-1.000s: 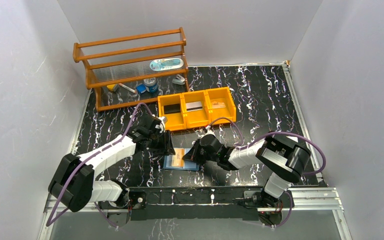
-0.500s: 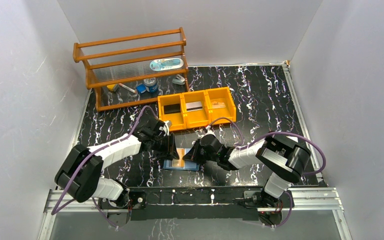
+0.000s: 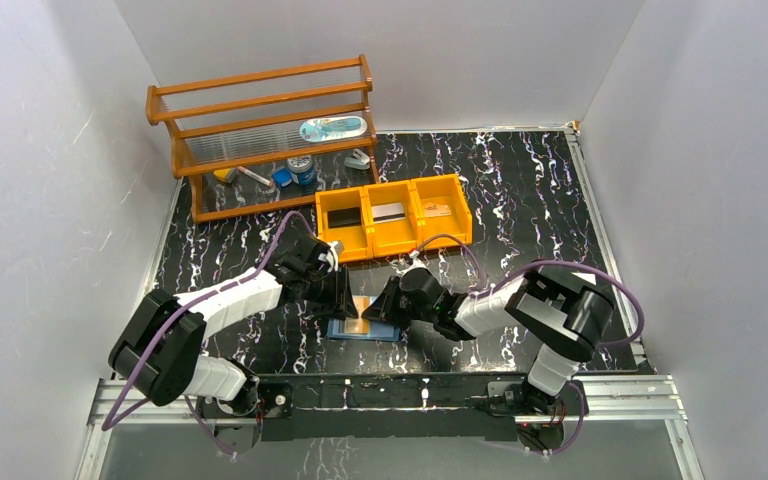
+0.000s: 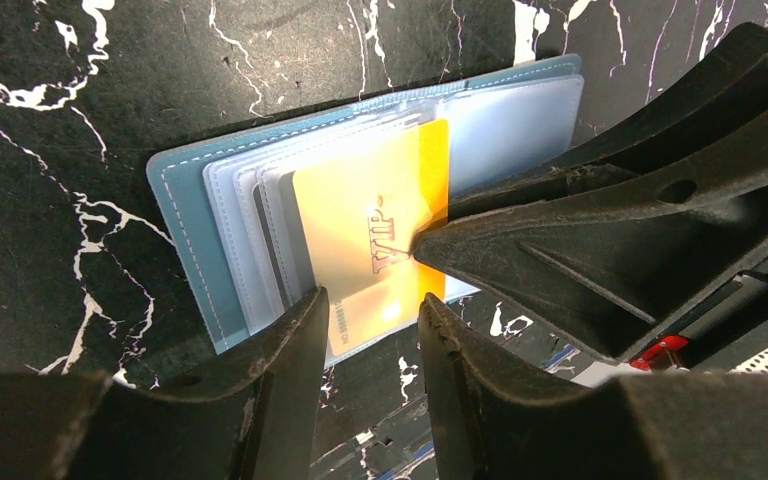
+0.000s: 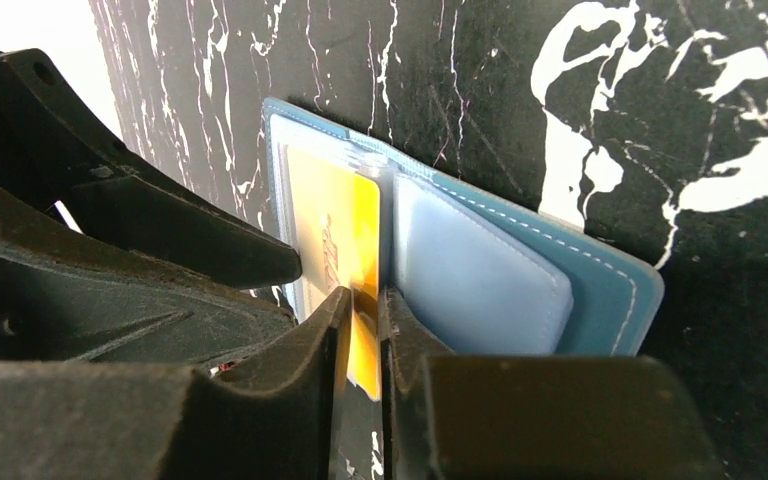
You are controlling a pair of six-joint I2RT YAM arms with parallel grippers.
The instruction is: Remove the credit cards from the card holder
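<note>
The card holder (image 4: 185, 230) lies open and flat like a book on the black table (image 4: 60, 120), right between the two grippers. Its long way runs across in front of the left gripper (image 4: 370, 298) and on toward the right gripper (image 5: 365, 292).

A gold card (image 4: 360, 230) sits in the middle of the holder, on top of the clear pockets (image 4: 250, 240). One short end of the card is just in front of the left fingers, and its long way points straight away from them. The letters "VIP" run along that long way.

The left fingers stand a little apart and squeeze nothing. The near end of the card shows in the gap between them. I cannot tell if their tips touch the holder.

The right gripper comes in at the card's long side. Its fingers are close together, with only a thin gap, and the edge of the gold card shows in that gap. I cannot tell if they pinch it or just sit around it.

Thin grey edges peek out from under the gold card, but too little shows to say what they are. The right gripper hides one corner of the holder. From above, both grippers cover most of it.
</note>
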